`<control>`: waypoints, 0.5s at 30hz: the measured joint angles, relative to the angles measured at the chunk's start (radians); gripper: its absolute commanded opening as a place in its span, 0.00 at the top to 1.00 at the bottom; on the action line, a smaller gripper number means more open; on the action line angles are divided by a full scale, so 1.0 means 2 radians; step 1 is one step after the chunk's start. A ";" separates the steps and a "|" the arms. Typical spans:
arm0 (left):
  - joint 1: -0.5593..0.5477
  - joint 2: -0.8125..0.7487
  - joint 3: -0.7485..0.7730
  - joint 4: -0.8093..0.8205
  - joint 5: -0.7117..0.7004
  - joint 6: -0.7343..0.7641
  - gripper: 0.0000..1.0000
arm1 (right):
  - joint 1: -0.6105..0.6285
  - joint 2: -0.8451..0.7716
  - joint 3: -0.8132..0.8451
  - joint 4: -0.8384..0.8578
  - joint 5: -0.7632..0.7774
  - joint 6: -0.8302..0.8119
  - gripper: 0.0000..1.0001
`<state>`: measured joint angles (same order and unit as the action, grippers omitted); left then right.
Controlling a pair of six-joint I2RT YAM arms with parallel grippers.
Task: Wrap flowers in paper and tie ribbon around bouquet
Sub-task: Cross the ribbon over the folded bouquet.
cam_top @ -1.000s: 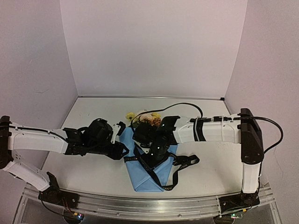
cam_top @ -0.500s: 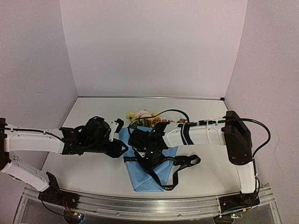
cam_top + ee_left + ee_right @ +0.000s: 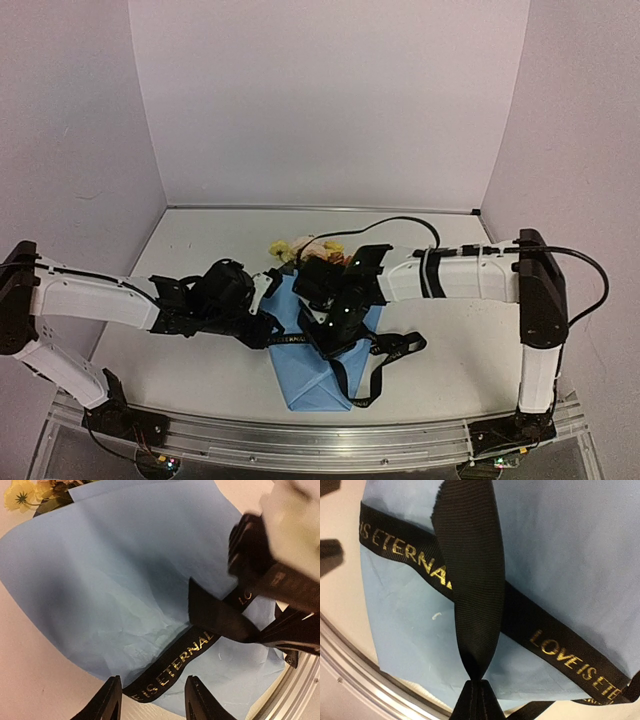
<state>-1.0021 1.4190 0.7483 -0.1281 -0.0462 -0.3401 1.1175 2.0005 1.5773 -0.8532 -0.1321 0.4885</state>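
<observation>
**Top camera:** My two arms meet at mid-frame over the bouquet. The flowers (image 3: 300,247) peek out at upper centre. The light blue paper (image 3: 318,382) tapers to a blunt end at lower centre of the table (image 3: 190,375). The black ribbon (image 3: 395,350) crosses the cone and trails in loops to the right. My left gripper (image 3: 262,322) sits at the cone's left edge, and my right gripper (image 3: 335,328) is over its middle.

**Left wrist camera:** The left gripper (image 3: 152,705) is at the bottom of the frame, fingers spread. It straddles the lettered ribbon (image 3: 172,665) without squeezing it. The paper (image 3: 110,580) fills the centre, with blooms at upper left.

**Right wrist camera:** The right gripper (image 3: 480,700) is at bottom centre, pressed together. It pinches a ribbon end (image 3: 470,580) that rises in a twisted fold across the flat band lying on the paper (image 3: 570,550).

**Handling:** I judge the ribbon limp and light. Its woven face should hold well when pinched flat, close to the crossing. The paper looks thin and easily creased, and the cone may slide on the table under a hard tug, so I would pull gently. The blooms look fragile, and I would keep off them.
</observation>
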 measured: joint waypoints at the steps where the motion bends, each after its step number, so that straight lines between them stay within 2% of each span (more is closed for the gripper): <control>1: -0.003 0.011 0.009 -0.002 0.000 0.006 0.52 | -0.005 -0.008 -0.003 0.000 -0.008 0.007 1.00; 11: -0.028 0.114 0.101 -0.036 -0.003 0.066 0.45 | -0.033 -0.062 -0.046 0.002 -0.065 0.070 1.00; 15: -0.035 0.135 0.114 -0.056 -0.003 0.082 0.46 | -0.036 -0.067 -0.053 0.002 -0.082 0.078 1.00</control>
<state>-1.0711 1.6888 0.9767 -0.2395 -0.0524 -0.1769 1.0460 1.8672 1.4714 -0.8488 -0.2969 0.6452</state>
